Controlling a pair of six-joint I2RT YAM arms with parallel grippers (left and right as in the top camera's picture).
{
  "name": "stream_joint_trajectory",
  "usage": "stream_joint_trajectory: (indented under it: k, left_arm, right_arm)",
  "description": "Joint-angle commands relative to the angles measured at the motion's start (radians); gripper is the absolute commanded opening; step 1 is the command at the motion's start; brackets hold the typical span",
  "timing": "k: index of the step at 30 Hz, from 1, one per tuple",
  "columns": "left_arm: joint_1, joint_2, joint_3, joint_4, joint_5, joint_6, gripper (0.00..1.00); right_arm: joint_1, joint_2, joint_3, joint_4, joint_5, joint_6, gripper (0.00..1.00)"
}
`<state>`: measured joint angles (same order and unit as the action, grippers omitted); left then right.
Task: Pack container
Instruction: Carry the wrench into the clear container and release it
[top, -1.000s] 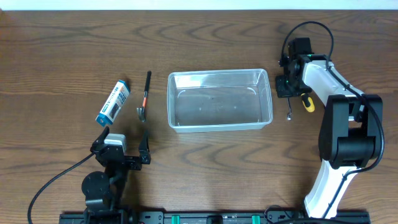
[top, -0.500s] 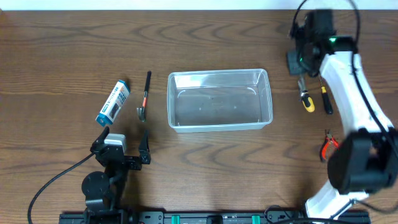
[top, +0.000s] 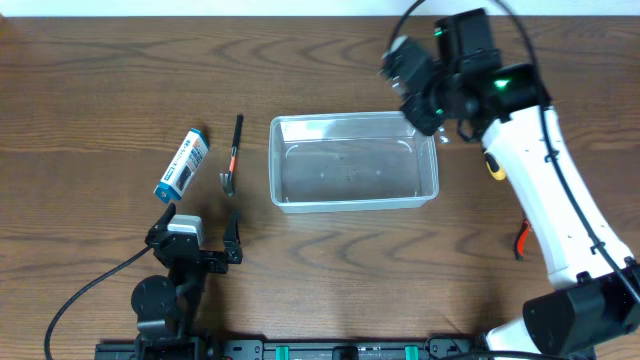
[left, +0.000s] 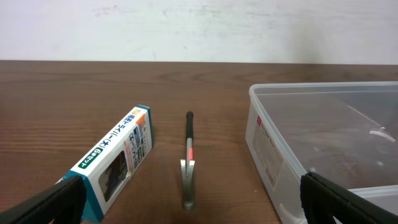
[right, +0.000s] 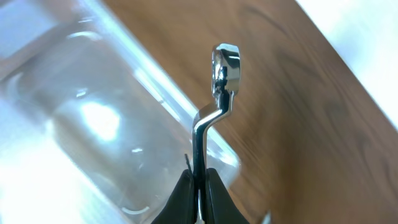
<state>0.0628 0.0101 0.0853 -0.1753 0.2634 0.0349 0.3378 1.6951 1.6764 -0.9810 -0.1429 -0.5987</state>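
Your right gripper (right: 199, 182) is pinched tight on a chrome tool (right: 217, 87), its bent shaft sticking straight out past the fingertips. The container (top: 352, 118) lies just near-left of it, long axis left-right, so you're about over its far right corner. The left gripper (top: 198, 232) is spread wide at the near left, well apart.

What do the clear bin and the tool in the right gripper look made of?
The container: seemingly clear glossy plastic; the table shows through it. The bent tool in the right gripper: polished metal, perhaps chromed steel, given its mirror-like highlights.
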Motion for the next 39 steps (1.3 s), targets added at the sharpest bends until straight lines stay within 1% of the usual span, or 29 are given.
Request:
stream_joint_trajectory:
  k: [1, 7, 11, 23, 28, 29, 30, 31, 32, 34, 37, 39]
  left_arm:
    - [0.003, -0.006, -0.013, -0.006, 0.013, 0.017, 0.98]
    - [0.003, -0.006, -0.013, -0.006, 0.013, 0.017, 0.98]
    - [0.003, -0.006, -0.013, -0.006, 0.013, 0.017, 0.98]
    - [0.003, -0.006, -0.013, -0.006, 0.013, 0.017, 0.98]
    - [0.003, -0.006, -0.013, -0.006, 0.013, 0.017, 0.98]
    - [0.003, -0.006, -0.013, -0.006, 0.013, 0.017, 0.98]
    - [0.003, -0.006, -0.013, -0.006, 0.013, 0.017, 0.98]
    - [0.003, -0.006, -0.013, -0.006, 0.013, 0.017, 0.98]
    - [0.003, -0.006, -0.013, -0.006, 0.013, 0.017, 0.98]
    - [0.003, -0.006, -0.013, -0.006, 0.013, 0.017, 0.98]
    - [0.003, -0.006, -0.013, -0.006, 0.013, 0.017, 0.98]
    - [0.003, -0.006, -0.013, -0.006, 0.013, 0.017, 0.98]
  right_arm:
    - [0.056, 0.02, 0.01, -0.008, -0.055, -0.202, 0.01]
    - [0.132, 0.098, 0.009, -0.029, -0.056, -0.307, 0.01]
    - [0.164, 0.191, 0.009, -0.045, -0.055, -0.353, 0.01]
    - [0.178, 0.435, 0.009, -0.052, -0.056, -0.348, 0.01]
    - [0.178, 0.494, 0.009, -0.051, -0.056, -0.34, 0.01]
    - [0.178, 0.499, 0.009, -0.05, -0.056, -0.335, 0.06]
    - [0.178, 0.499, 0.009, -0.047, -0.056, -0.326, 0.08]
    - [0.178, 0.5, 0.009, -0.044, -0.056, -0.317, 0.13]
    - [0.178, 0.499, 0.01, -0.039, -0.055, -0.306, 0.2]
    - [0.178, 0.497, 0.01, -0.03, -0.055, -0.283, 0.29]
    - [0.178, 0.497, 0.01, -0.024, -0.055, -0.264, 0.33]
    - [0.179, 0.494, 0.013, -0.015, -0.055, -0.244, 0.34]
